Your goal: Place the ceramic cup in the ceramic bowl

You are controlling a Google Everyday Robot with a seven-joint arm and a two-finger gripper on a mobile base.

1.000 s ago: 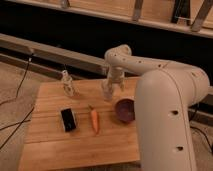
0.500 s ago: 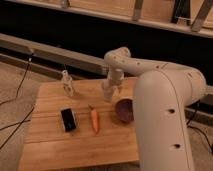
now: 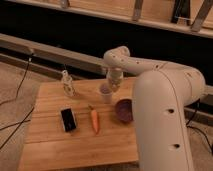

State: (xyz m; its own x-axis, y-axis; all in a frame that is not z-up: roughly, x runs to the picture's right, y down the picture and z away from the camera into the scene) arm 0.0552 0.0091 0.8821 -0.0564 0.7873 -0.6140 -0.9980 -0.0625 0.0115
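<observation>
The white ceramic cup [image 3: 105, 94] stands on the wooden table [image 3: 55, 145], a little behind its middle. My gripper [image 3: 111, 85] reaches down from the white arm and sits right at the cup's upper right rim. The dark purple ceramic bowl [image 3: 123, 110] rests on the table to the right of the cup and nearer the front, partly behind my arm's large white link. The bowl looks empty.
An orange carrot [image 3: 94, 121] lies in front of the cup. A black rectangular block [image 3: 68, 119] lies to its left. A small clear glass bottle [image 3: 67, 83] stands at the back left. My arm's big white link [image 3: 162, 120] covers the table's right side.
</observation>
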